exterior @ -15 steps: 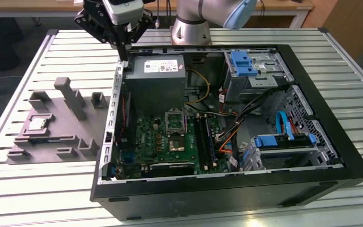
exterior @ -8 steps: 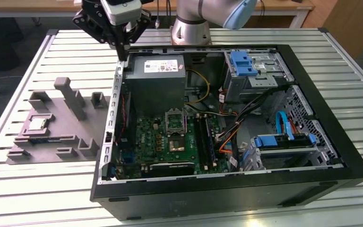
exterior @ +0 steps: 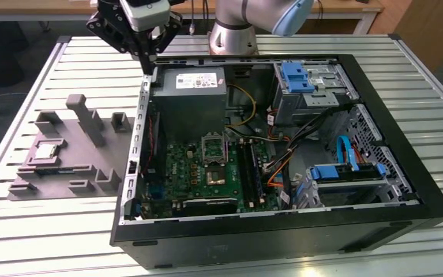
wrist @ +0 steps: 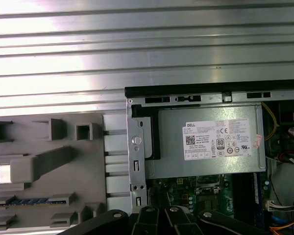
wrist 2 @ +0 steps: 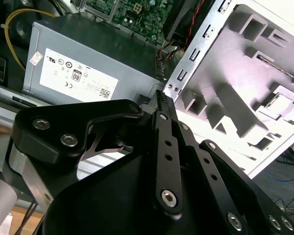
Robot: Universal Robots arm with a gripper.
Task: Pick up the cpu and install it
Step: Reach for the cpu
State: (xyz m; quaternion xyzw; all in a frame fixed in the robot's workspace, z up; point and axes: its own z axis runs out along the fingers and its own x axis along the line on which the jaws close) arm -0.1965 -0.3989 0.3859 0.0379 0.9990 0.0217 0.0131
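Observation:
The cpu is a small silvery square lying in a recess of the grey plastic tray, at the exterior view's left of the open computer case. In the first wrist view the cpu shows as a bright square on the tray. My gripper hangs above the case's back left corner, well behind the cpu and apart from it. Its black fingers are shut with nothing between them. Inside the case, the empty socket sits on the green motherboard.
A grey power supply fills the case's back left, just under my gripper. Drive bays with blue latches and bundled cables take up the case's right side. The case stands on a slatted metal table.

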